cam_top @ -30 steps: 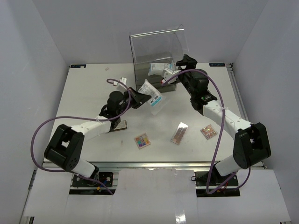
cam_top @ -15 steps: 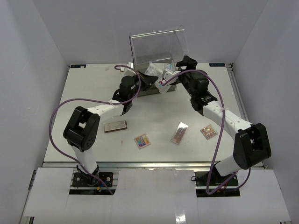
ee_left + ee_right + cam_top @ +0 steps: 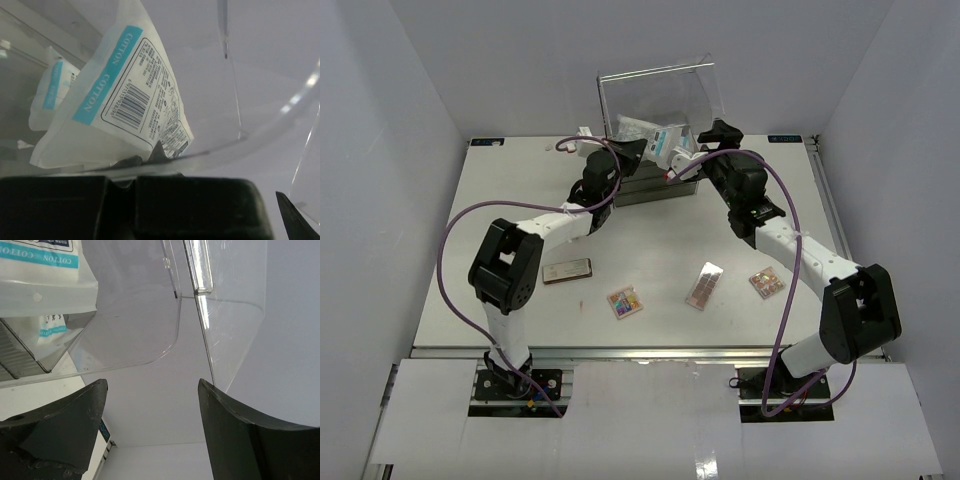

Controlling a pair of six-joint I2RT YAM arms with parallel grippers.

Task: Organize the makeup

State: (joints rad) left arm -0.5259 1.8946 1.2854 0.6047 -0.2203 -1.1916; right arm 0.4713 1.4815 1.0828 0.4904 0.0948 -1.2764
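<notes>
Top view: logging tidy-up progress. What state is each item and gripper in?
cotton packet, held up at the clear box
left gripper, shut on the cotton packet
right gripper, open, empty
clear box, upright
bronze compact, flat on the table
colourful palette, flat on the table
pink palette, flat on the table
orange palette, flat on the table

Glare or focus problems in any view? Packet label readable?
Top external: even light, soft shadows, only a faint sheen on the clear drawer box. Left wrist: cotton packet print is sharp, COTTON legible; bright streak on the clear wall at right; black foreground at the bottom unfocused. Right wrist: right gripper dark and soft-edged; glint along the clear edge at top.
</notes>
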